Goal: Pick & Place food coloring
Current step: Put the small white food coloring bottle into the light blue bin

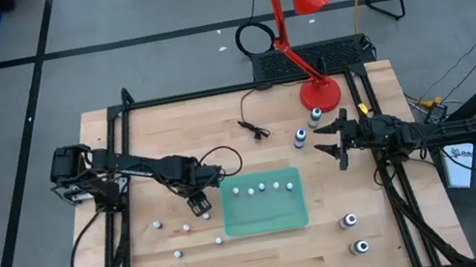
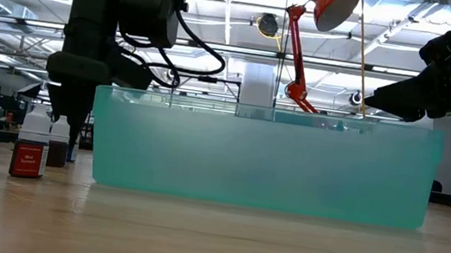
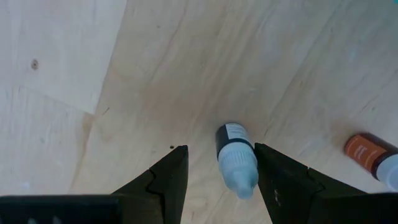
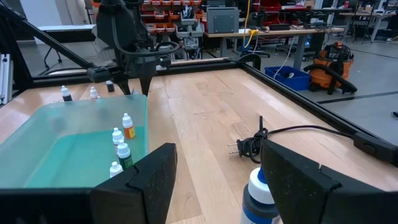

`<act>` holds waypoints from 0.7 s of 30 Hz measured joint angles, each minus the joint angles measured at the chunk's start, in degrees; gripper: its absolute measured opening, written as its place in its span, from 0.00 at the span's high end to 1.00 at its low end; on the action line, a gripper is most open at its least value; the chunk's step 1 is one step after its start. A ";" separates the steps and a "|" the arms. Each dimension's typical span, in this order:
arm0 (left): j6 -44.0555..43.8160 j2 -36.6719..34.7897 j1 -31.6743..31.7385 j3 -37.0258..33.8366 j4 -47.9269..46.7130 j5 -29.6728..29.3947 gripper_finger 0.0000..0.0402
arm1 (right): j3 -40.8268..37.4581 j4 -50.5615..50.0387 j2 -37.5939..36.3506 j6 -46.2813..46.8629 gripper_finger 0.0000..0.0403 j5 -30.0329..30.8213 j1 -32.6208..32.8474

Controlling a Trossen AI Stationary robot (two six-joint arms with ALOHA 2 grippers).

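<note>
From my station I see the wooden bench [image 1: 269, 251] with the green tray [image 1: 266, 213] near its middle, five small bottles [image 1: 257, 189] standing in a row inside it along its far wall, and a red lamp [image 1: 302, 4] at the far edge. My left pincer [image 1: 198, 203] hangs just left of the tray with its fingers [image 3: 166, 180] spread either side of a small dark bottle [image 3: 236, 158], not squeezing it, while a few more small bottles [image 1: 183, 229] dot the bench nearby. My right pincer [image 1: 331, 147] hovers spread to the right of the tray beside two larger white-topped bottles [image 1: 306, 128], with two more [image 1: 354, 235] near the front right corner.
</note>
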 joint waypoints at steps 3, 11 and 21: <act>0.06 0.00 0.00 0.00 -0.16 0.00 0.54 | -0.01 0.00 0.00 0.02 0.45 0.00 0.00; 0.41 -0.95 0.00 0.00 -0.37 -0.04 0.54 | 0.00 0.00 0.01 0.01 0.45 0.00 0.00; 0.10 -3.93 0.00 0.07 1.28 -1.09 0.54 | -0.01 0.00 0.01 0.00 0.45 0.00 0.00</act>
